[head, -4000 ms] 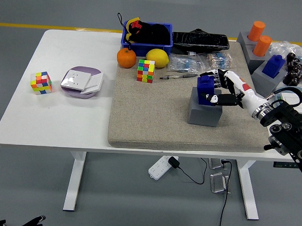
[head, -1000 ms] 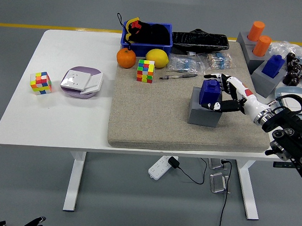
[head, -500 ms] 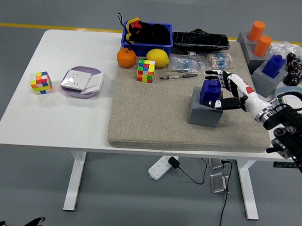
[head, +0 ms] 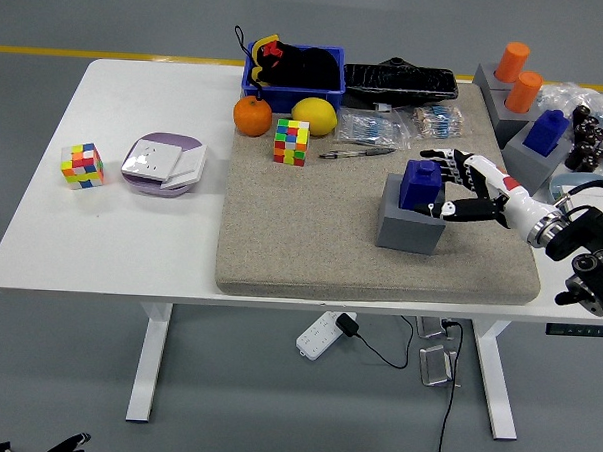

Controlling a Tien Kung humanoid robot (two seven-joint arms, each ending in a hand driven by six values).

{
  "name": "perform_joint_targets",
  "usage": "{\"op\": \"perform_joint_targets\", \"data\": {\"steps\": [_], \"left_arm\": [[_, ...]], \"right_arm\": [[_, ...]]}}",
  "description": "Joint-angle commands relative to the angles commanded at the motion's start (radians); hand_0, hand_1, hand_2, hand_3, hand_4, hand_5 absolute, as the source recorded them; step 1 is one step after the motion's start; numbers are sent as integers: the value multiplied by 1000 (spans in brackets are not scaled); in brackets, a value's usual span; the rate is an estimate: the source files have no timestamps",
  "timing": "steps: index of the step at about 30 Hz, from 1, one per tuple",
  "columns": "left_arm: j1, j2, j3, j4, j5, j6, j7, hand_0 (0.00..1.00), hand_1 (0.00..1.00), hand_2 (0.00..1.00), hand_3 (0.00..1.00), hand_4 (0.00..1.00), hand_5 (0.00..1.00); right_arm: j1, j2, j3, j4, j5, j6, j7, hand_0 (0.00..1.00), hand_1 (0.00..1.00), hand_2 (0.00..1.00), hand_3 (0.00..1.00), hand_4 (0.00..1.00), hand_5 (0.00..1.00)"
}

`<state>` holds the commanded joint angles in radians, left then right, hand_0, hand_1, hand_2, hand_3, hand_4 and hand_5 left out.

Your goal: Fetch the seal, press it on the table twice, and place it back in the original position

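Observation:
The blue seal (head: pixel 419 183) stands upright in its grey block holder (head: pixel 406 229) on the right part of the beige mat (head: pixel 301 236). My right hand (head: pixel 451 189) is just to the right of the seal, with its fingers spread and holding nothing. The thumb tip is close to the seal's lower right side and the other fingertips (head: pixel 432 153) sit behind and right of its top. The left hand's fingertips show at the bottom left corner.
A pen (head: pixel 355 153), a colour cube (head: pixel 291 142), an orange (head: pixel 251 115), a lemon (head: pixel 313 115) and a blue bin (head: pixel 293 71) lie behind. More seals on grey holders (head: pixel 530 156) stand at the right edge. A second cube (head: pixel 82 165) and a purple box (head: pixel 164 163) sit at the left.
My right hand has let go of the seal, opened its fingers and drawn back to the right. The seal stays in its holder.

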<state>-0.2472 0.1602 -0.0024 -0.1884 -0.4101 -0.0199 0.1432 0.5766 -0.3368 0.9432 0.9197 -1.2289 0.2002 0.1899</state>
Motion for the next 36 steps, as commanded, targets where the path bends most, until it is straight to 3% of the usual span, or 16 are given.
{"op": "perform_joint_targets", "data": {"steps": [5,7,17,28,36], "left_arm": [[0,-1,2,1,-6,-1,0,814,792,767,805,706,429],[-1,-2,-5,0,0,-1,-1,814,792,768,805,706,430],[-7,-3,-32,-2,24,1,-4,814,792,767,805,705,431],[-1,2,2,2,-16,-4,-1,814,792,768,805,705,431],[-8,3,-29,0,9,-1,-4,814,791,768,805,706,427]], "right_arm": [[-35,-24,68,43,-26,18,-27,971,962,953,984,998,234],[-45,-31,87,50,-20,18,-30,997,998,988,998,998,287],[-65,-40,101,75,-34,15,-22,998,998,988,998,998,300],[-108,-110,229,88,-70,20,-28,990,987,975,998,998,339],[-156,-143,327,94,-54,18,-37,981,976,958,993,998,368]]}}
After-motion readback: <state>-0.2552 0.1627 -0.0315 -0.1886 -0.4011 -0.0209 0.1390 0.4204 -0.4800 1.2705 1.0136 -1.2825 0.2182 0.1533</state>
